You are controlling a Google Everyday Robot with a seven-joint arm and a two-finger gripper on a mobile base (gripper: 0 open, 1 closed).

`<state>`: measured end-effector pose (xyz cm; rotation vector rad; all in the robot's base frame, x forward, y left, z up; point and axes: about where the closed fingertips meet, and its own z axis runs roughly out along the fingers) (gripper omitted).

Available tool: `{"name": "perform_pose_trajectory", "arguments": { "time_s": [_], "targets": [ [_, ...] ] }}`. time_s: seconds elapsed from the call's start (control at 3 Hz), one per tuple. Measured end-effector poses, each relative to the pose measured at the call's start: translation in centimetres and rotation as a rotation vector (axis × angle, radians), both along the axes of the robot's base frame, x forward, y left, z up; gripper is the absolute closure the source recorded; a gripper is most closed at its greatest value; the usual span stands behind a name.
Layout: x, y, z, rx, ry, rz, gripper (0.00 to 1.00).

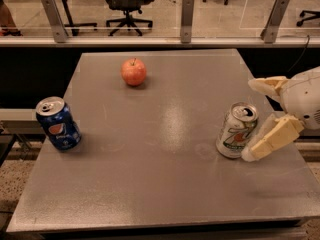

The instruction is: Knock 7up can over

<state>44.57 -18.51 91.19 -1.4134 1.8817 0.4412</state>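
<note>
The 7up can (pixel 235 131), white with green lettering and a silver top, stands on the grey table (pixel 165 184) at the right side. My gripper (pixel 256 118) reaches in from the right edge and is open. Its lower cream finger (pixel 271 137) is held above the table, in front of the can's right side. The upper finger (pixel 267 85) is behind and to the right of the can, apart from it. The can looks upright or only slightly leaned.
A blue Pepsi can (pixel 58 123) stands at the table's left edge. A red apple (pixel 133 72) lies at the back centre. A glass railing with metal posts (pixel 186 13) runs behind the table, and office chairs (pixel 127 1) are beyond it.
</note>
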Motion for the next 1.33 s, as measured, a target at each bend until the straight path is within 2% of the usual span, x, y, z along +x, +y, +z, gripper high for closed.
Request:
{"name": "perform_pose_trajectory", "arguments": {
  "time_s": [0.33, 0.67, 1.0, 1.33],
  "targets": [
    [0.15, -0.02, -0.73, 0.025, 0.005, 0.000, 0.01],
    [0.26, 0.01, -0.78, 0.038, 0.011, -0.003, 0.19],
    [0.34, 0.31, -0.61, 0.049, 0.027, 0.004, 0.43],
    [0.77, 0.74, -0.12, 0.005, 0.060, 0.005, 0.67]
  ]
}}
